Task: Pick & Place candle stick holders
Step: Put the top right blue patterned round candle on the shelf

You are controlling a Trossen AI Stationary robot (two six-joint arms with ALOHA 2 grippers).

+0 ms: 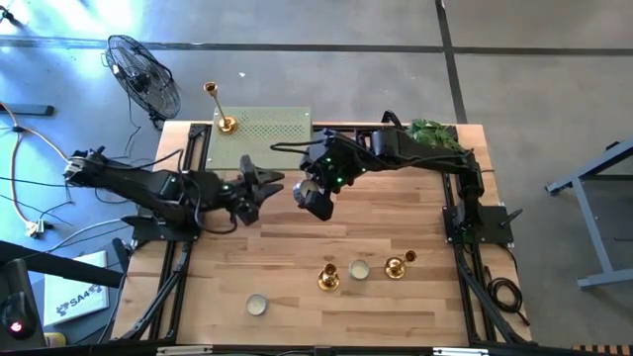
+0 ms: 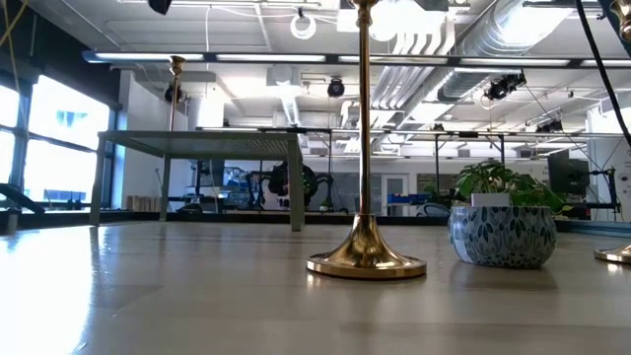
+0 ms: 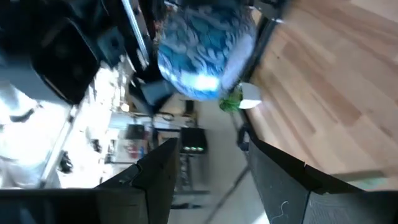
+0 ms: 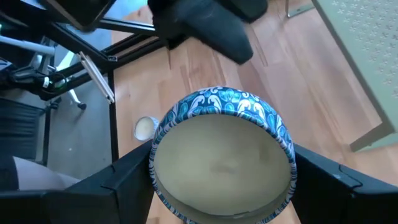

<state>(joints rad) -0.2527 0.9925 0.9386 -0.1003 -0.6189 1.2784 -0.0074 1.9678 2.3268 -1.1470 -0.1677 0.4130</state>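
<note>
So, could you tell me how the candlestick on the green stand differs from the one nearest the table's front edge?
The stand candlestick sits raised on the green stand at the far side; the front candlestick stands on the wooden table. The first is alone; the second has a tealight beside it. Both are shiny gold and upright.

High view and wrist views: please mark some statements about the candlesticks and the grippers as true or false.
1. All three candlesticks stand on the wooden table. False: two candlesticks do; the third candlestick stands on the green platform.
2. The right gripper holds a blue patterned bowl. True.
3. The left gripper holds a candlestick. False: it is open and empty.
4. A plant stands at the table's far right corner. True.
</note>
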